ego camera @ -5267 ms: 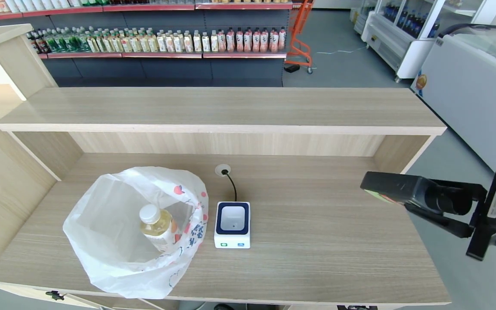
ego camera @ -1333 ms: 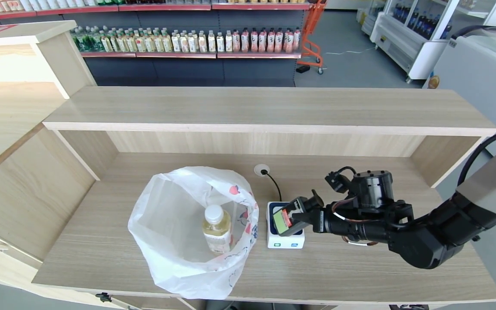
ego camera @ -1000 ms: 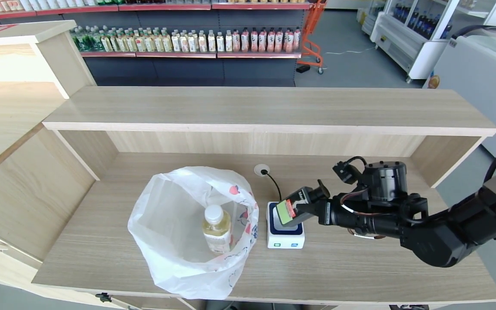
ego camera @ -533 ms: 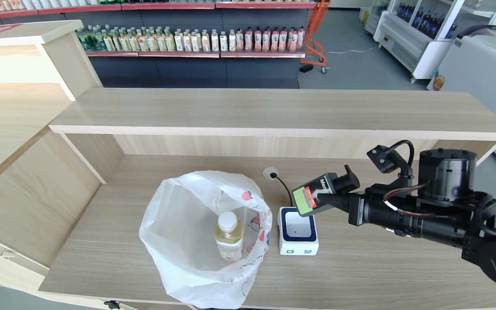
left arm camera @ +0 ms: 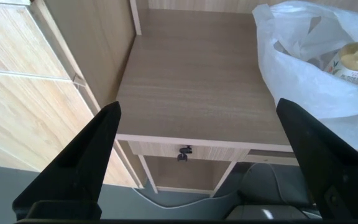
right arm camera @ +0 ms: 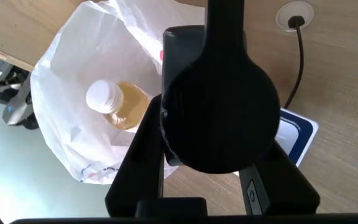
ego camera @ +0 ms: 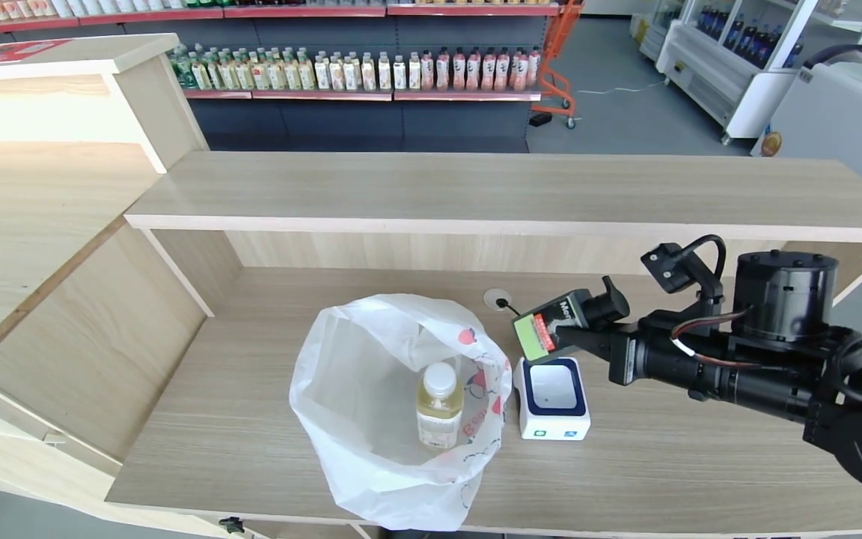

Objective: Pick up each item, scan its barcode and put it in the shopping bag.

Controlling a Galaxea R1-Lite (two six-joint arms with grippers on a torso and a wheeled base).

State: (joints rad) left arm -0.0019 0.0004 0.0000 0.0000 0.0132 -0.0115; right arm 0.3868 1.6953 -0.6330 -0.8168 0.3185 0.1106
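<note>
Black on its sides and green and red on its end face, the small pump bottle is gripped in the right gripper, whose jaws are closed firmly on it. It hangs above the far edge of the white scanner with a dark blue frame. That scanner stands just beside the thin white plastic shopping bag, well back from the front edge of the pale wooden desk. The step looks like the pass from scanner to bag. If the code has not read, the barcode face should be turned down over the window first. After that the pump bottle should travel toward the bag high enough to clear the crumpled rim, since the film would snag easily. It should then come down in the open space on the far side of the clear bottle of yellow drink with a white cap, which stands upright inside against the scanner-side wall and could tip if bumped. Release should come only once the pump bottle is well inside the mouth. Off the desk's front left corner, the left gripper has its fingers spread wide and holds nothing.
</note>
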